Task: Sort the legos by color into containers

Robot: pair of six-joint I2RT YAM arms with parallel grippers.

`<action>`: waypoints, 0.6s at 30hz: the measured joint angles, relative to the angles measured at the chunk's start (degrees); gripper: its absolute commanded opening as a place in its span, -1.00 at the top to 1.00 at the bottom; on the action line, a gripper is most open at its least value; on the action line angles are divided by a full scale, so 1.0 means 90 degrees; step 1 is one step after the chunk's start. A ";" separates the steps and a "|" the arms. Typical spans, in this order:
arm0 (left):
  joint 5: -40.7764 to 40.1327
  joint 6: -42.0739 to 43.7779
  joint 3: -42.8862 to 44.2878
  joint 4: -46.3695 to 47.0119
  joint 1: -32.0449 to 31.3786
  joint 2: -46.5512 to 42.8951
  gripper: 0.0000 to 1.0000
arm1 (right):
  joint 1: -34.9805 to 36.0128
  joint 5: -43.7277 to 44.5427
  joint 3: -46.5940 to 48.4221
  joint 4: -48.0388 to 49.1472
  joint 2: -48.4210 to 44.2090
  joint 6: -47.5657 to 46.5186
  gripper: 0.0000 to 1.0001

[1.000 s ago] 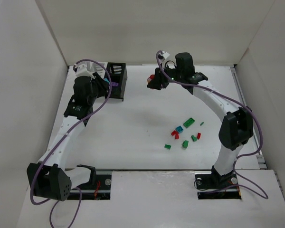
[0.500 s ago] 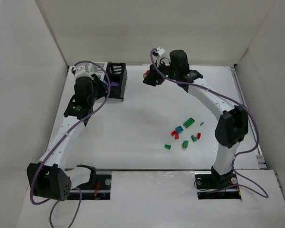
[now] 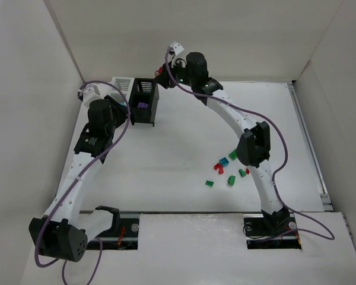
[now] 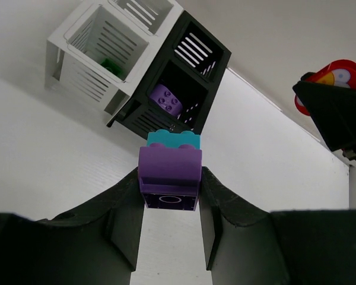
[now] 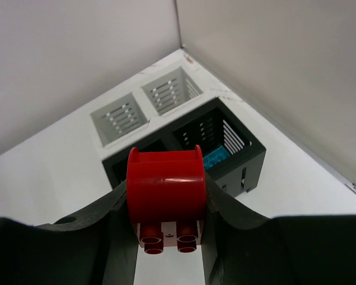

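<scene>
The legos not yet sorted lie loose on the right of the table; further out the left gripper pinches a purple brick with a teal brick stuck on it, and the right gripper pinches a red brick. Both hang close by the containers at the far edge, so the two may collide, or teal may land among purple.
</scene>
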 measured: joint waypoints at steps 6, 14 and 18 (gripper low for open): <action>-0.0185 -0.0350 -0.0002 -0.0282 0.0000 -0.0097 1.00 | 0.0209 0.0486 0.0134 0.0845 0.0391 0.0352 1.00; -0.0702 -0.0685 -0.0005 -0.0925 0.0000 -0.0712 0.97 | 0.0826 0.1018 0.0746 0.2582 0.1173 0.0845 0.98; -0.0988 -0.0736 0.0022 -0.1236 0.0002 -0.1015 0.95 | 0.1086 0.1248 0.1005 0.3398 0.1644 0.1042 1.00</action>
